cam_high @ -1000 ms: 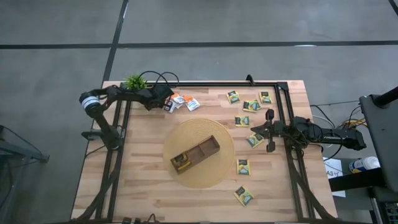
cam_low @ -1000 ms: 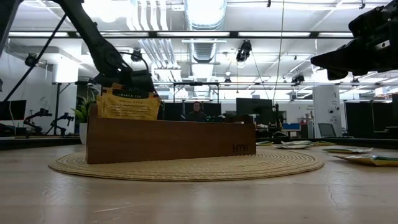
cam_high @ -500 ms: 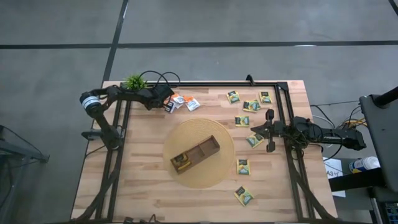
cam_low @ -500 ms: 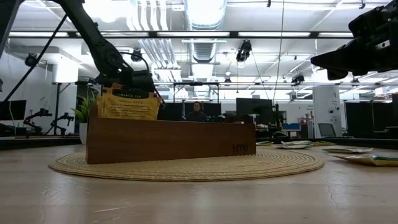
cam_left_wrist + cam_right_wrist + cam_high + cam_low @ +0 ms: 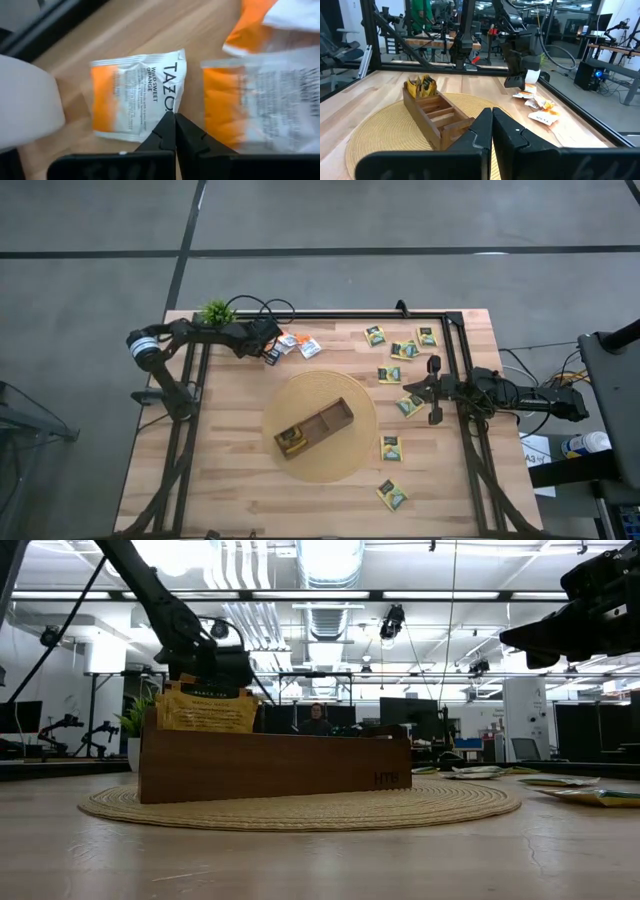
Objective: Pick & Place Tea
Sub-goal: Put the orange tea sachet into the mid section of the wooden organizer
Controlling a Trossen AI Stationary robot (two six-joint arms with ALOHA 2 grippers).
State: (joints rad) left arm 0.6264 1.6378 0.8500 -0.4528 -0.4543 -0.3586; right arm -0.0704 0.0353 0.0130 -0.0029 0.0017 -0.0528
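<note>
wooden tray (image 5: 314, 428), woven mat (image 5: 352, 458), potted plant (image 5: 217, 312)

Sachet (image 5: 260, 107) blurred, cut by frame edge — print unreadable; held or not, unclear.

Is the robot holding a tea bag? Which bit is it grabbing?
The left gripper seems to pinch a white-and-orange sachet by its edge. The right gripper is shut and holds nothing.

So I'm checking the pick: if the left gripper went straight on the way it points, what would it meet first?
The white-and-orange sachet, it seems: the left gripper, jaws shut, has its tips at that sachet's edge.
</note>
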